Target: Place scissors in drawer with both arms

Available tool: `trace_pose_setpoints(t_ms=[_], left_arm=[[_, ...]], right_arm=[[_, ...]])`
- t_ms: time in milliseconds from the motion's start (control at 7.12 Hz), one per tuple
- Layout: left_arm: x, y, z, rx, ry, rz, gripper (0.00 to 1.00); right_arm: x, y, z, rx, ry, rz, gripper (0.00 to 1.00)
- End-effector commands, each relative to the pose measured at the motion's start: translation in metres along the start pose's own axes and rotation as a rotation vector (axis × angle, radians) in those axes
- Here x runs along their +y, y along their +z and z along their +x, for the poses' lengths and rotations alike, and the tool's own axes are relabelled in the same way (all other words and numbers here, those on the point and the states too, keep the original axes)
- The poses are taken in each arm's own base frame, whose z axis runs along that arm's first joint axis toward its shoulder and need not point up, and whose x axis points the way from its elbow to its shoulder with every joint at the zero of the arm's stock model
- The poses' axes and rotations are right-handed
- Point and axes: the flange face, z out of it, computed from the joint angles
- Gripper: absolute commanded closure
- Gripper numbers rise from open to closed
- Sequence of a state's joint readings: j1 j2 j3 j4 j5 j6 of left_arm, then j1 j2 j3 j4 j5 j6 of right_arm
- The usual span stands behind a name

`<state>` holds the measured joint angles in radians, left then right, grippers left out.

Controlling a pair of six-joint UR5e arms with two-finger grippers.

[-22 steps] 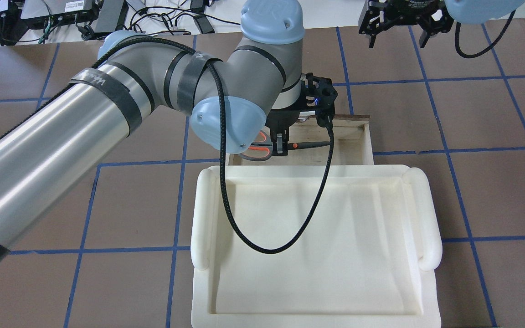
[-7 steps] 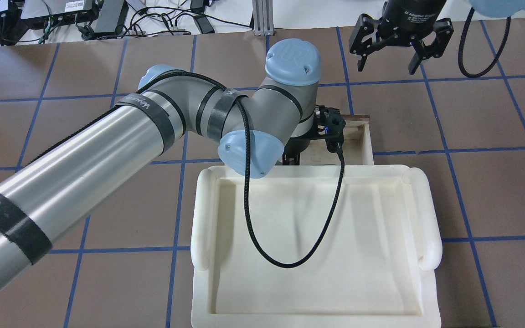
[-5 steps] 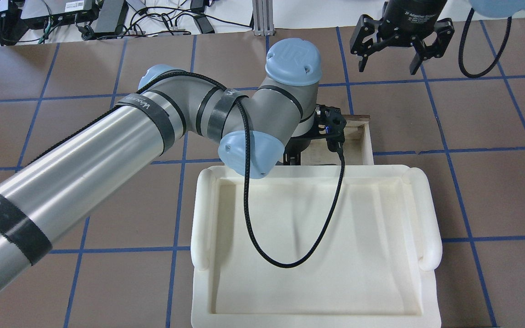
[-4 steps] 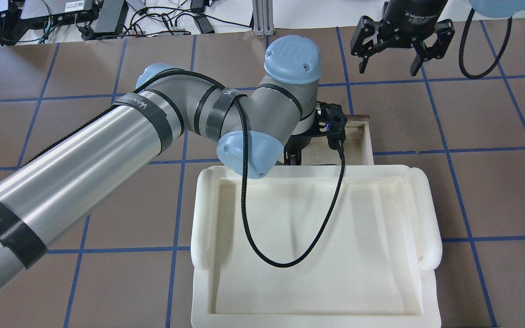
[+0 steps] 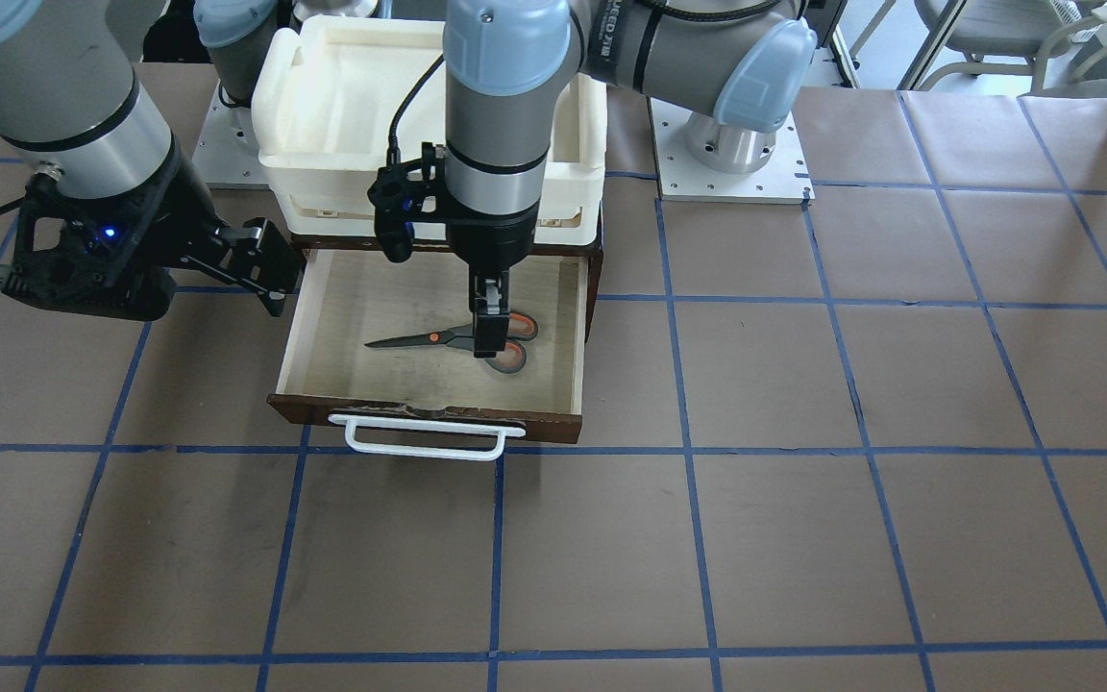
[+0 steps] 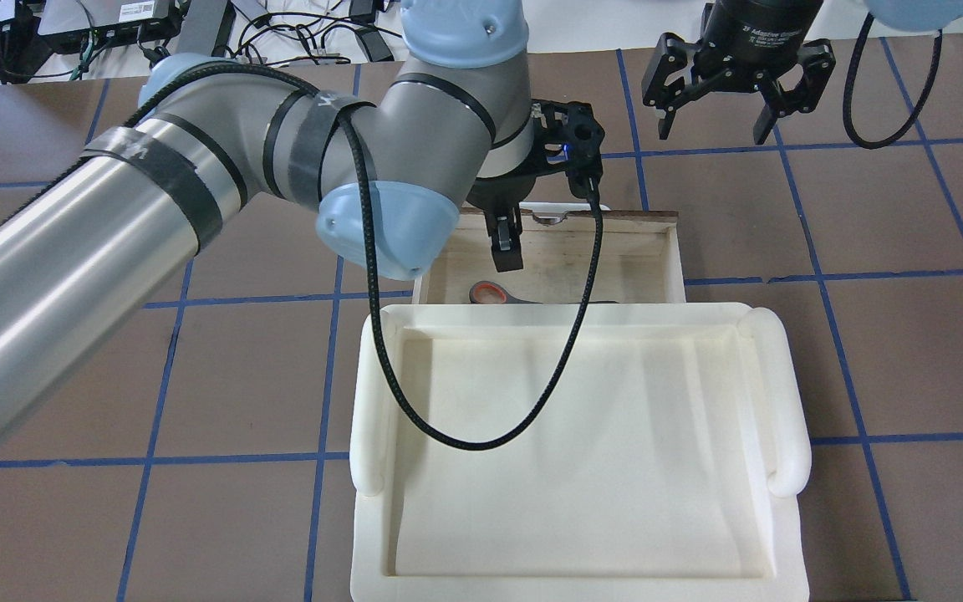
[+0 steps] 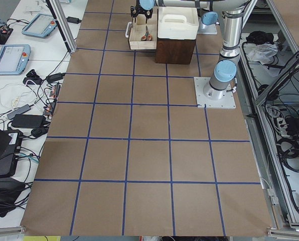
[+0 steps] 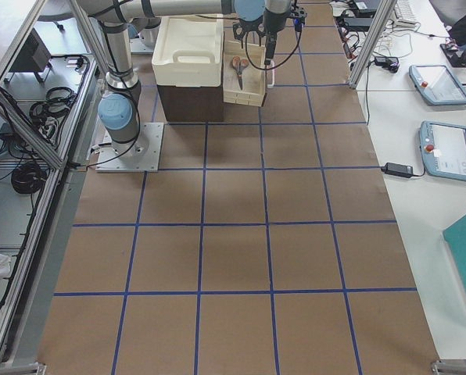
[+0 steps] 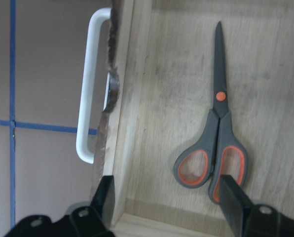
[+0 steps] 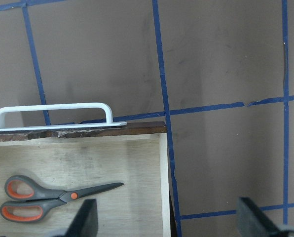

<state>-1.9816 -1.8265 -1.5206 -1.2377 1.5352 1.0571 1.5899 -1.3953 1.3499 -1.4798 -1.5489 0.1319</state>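
Observation:
The scissors (image 5: pixel 419 338) lie flat on the pale floor of the open drawer (image 5: pixel 323 317), free of any grip. In the left wrist view the scissors (image 9: pixel 217 133) lie closed, blades pointing away. My left gripper (image 5: pixel 486 332) hangs just above their handles, open and empty, with its fingers (image 9: pixel 106 195) wide apart. In the overhead view it (image 6: pixel 506 255) is over the drawer (image 6: pixel 672 251), and one orange loop (image 6: pixel 490 293) shows. My right gripper (image 6: pixel 713 125) is open and empty beyond the drawer's front right corner. The white handle (image 10: pixel 53 109) shows in the right wrist view.
A cream-white plastic tub (image 6: pixel 573 451) sits on the cabinet above the drawer and hides the drawer's back part from overhead. The brown table (image 5: pixel 803 432) has blue tape lines. The robot bases (image 5: pixel 731 154) stand behind the tub.
My left gripper carried the scissors down into the drawer, let go of them and has risen. The scissors now lie on the drawer floor. The right gripper has moved a little toward the drawer.

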Motion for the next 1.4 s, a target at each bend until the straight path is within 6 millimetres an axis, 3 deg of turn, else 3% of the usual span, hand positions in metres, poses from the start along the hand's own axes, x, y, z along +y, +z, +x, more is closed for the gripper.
trace_pose_setpoints(t_ms=[0,140,281,421,702,842,1263], left_arm=[[0.073,-0.037,-0.033,-0.003,-0.138,-0.025,0.15],[0.114,-0.053,-0.047,-0.004,-0.243,-0.041,0.00],[0.157,-0.064,-0.057,0.020,-0.402,-0.064,0.00],[0.183,-0.068,-0.050,0.076,-0.459,-0.095,0.00],[0.207,-0.061,-0.061,0.066,-0.677,-0.096,0.00],[0.207,-0.063,-0.062,0.055,-0.745,-0.097,0.00],[0.202,-0.104,-0.049,-0.023,-1.195,-0.055,0.00]], right_arm=[[0.003,0.000,-0.002,-0.005,-0.010,-0.018,0.00],[0.003,0.000,-0.002,-0.006,-0.016,-0.018,0.00],[0.003,0.000,-0.002,-0.005,-0.017,-0.018,0.00],[0.004,-0.003,0.001,-0.001,-0.016,-0.011,0.00],[0.007,-0.006,0.001,0.001,-0.031,-0.006,0.00],[0.007,-0.007,0.001,0.002,-0.031,-0.003,0.00],[0.010,-0.010,0.002,0.014,-0.033,0.001,0.00]])
